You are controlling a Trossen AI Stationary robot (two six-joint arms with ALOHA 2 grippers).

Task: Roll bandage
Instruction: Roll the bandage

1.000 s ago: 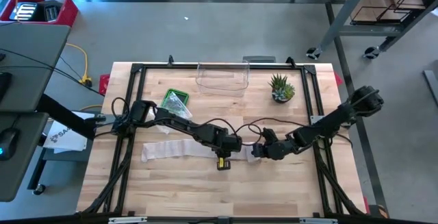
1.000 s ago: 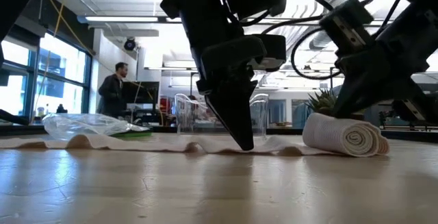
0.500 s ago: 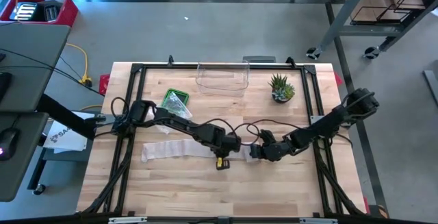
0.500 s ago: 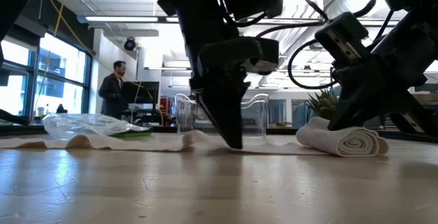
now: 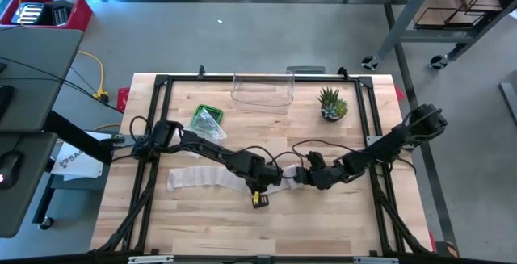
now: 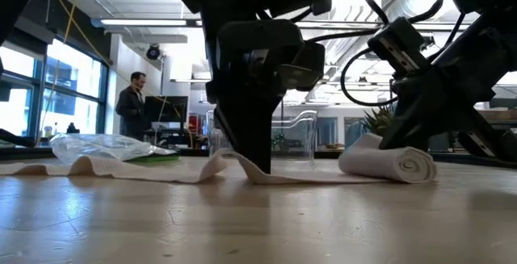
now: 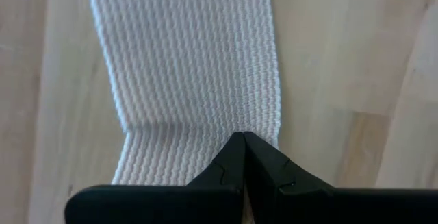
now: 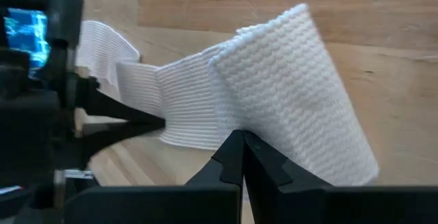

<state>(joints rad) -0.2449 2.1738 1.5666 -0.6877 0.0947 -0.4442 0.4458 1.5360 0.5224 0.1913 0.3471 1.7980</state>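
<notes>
A white bandage (image 5: 206,175) lies stretched across the middle of the wooden table (image 5: 202,224), its loose end flat toward the left side and its other end wound into a thick roll (image 6: 388,162) near the centre. The left claw (image 5: 260,185) stands almost upright over the unrolled strip, its two fingers pressed together into a single point that comes down on the cloth just beside the roll; in the left wrist view that point (image 7: 244,142) sits on the woven band near one edge, and the cloth rises in a small fold against it, as the low view also shows (image 6: 254,163). The right claw (image 5: 300,177) reaches in from the other side, its fingers likewise closed with nothing between them, and its tip rests against the roll, touching the wound layers at the top, toward the side of the flat strip (image 8: 243,138). So the roll sits under the right claw, with the strip running out under the left one. Toward the far edge stand a clear plastic tub (image 5: 262,91), a small potted plant (image 5: 332,102) and a green tray holding a crumpled clear bag (image 5: 208,119). Beyond the table a person (image 6: 132,102) stands in the room.
</notes>
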